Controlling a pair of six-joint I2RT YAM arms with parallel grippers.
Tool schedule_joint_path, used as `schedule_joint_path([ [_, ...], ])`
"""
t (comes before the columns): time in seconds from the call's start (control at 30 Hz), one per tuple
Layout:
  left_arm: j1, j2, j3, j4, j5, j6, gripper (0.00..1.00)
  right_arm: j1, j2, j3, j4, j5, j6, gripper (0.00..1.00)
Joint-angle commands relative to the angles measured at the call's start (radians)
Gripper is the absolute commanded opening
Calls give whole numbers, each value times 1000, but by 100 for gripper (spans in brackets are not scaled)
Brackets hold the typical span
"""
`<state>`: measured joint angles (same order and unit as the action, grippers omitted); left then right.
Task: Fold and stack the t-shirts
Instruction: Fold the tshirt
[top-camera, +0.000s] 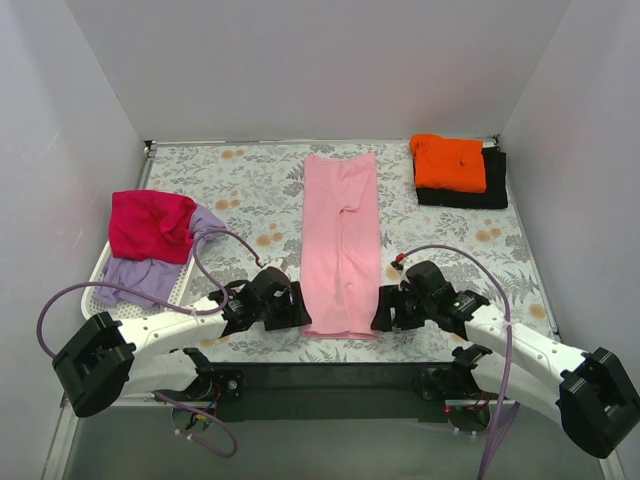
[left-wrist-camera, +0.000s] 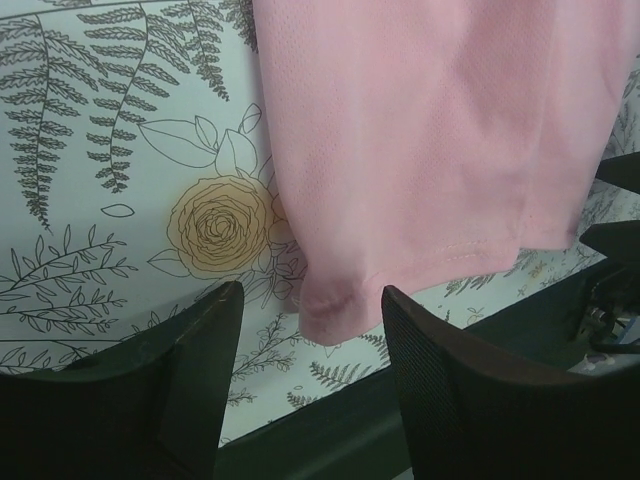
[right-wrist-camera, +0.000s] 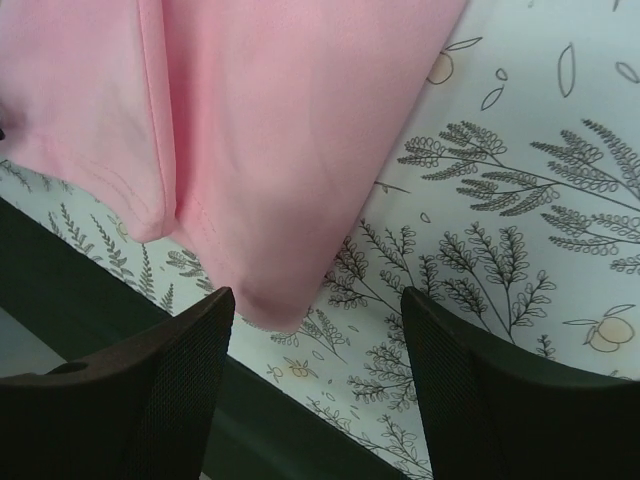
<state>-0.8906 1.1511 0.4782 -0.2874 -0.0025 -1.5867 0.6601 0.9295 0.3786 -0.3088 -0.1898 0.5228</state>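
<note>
where the pink t-shirt (top-camera: 341, 245) ends, left fingers (left-wrist-camera: 190, 385), right fingers (right-wrist-camera: 170, 395) apart, empty, at its near corners

Top cam sat high behind the arm bases, looking down & fwd over the whole desk (top-camera: 250, 170). L wrist cam looked close past its fingers (left-wrist-camera: 170, 400) at the near-left hem corner of the pink t-shirt (left-wrist-camera: 430, 150). R wrist cam did the same at the near-right corner. All 3 shared that near hem.
</note>
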Motion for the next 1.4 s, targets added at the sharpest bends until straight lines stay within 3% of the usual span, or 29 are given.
schedule_joint_path([
  [0.0,-2,-19,-9,-13,47,-10,53,29,-12,-3,42,-20,57,61],
  [0.8,-16,-2,-24,-13,116,-16,36,165,66,3,94,36,154,56],
  [1.03,-21,-24,-36,-6,119,-29,24,182,83,2,89,62,155,45],
  [1.37,-25,-42,-76,70,125,-38,18,197,98,-3,91,110,154,27],
])
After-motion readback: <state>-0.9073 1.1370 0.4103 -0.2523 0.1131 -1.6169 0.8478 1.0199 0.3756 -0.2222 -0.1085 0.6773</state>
